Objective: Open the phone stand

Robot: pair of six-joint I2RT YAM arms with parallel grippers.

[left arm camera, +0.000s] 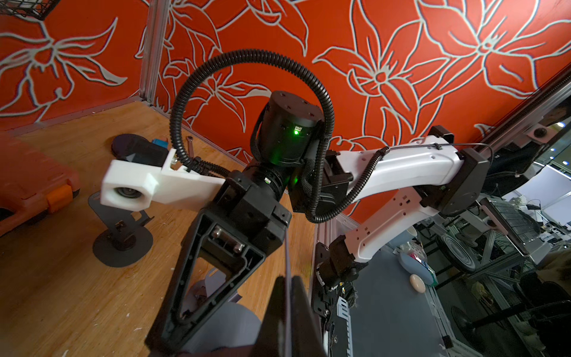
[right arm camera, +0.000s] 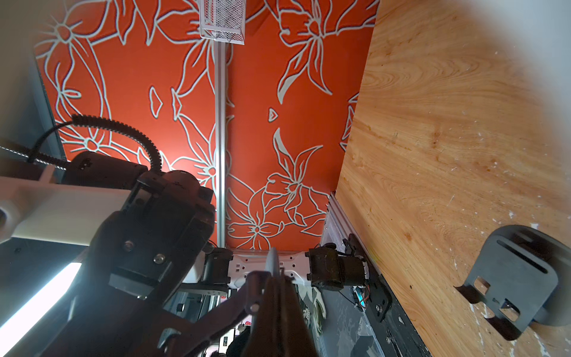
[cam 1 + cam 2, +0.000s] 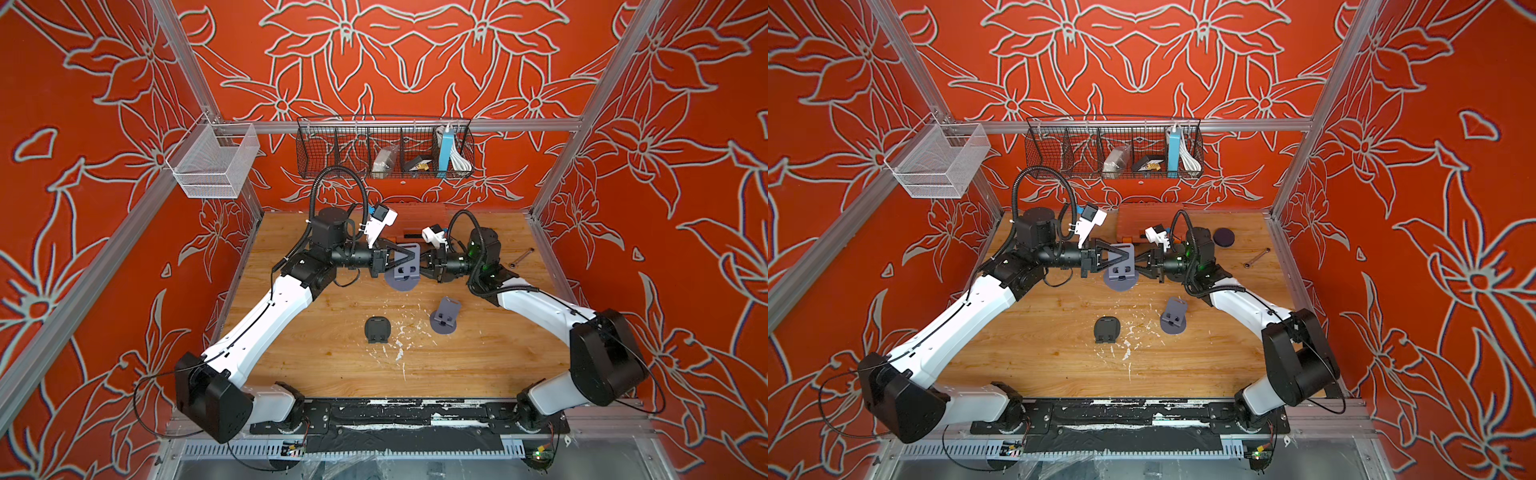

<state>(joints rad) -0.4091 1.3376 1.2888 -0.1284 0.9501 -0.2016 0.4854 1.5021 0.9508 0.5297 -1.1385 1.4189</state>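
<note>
Grey phone stand (image 3: 402,272) held from 2 sides, over the far middle of the wooden table (image 3: 332,365). From the left, the left gripper (image 3: 414,252), jaws closed flat on the stand's thin upper plate; in the left wrist view, dark fingers (image 1: 301,309) pressed together with only a sliver of grey plate between them. From the right, the right gripper (image 3: 419,263), jaws likewise closed tight, clamped on a thin grey edge of the same stand, shown between the fingers (image 2: 278,318) in the right wrist view. Tips of the 2 almost meeting over the stand in both top views. Plate angled up from the round base. Base resting on the wood or lifted clear of it: cannot tell. Nearer and to the right, well apart from the held one: 1 more grey stand (image 3: 444,318), plate propped up. Left of that and slightly nearer: 1 dark stand (image 3: 377,329), folded flat. Around these 2, white flecks (image 3: 399,353) scattered on the wood. At the far edge, behind the grippers: an orange case (image 3: 1150,220). Right of it in a top view, a dark disc (image 3: 1224,237); farther right, a wrench (image 3: 521,257) near the right wall. On the far wall, a black wire basket (image 3: 324,145) with a blue box (image 3: 445,151) in its right end. On the left rail, a white mesh basket (image 3: 212,160).
</note>
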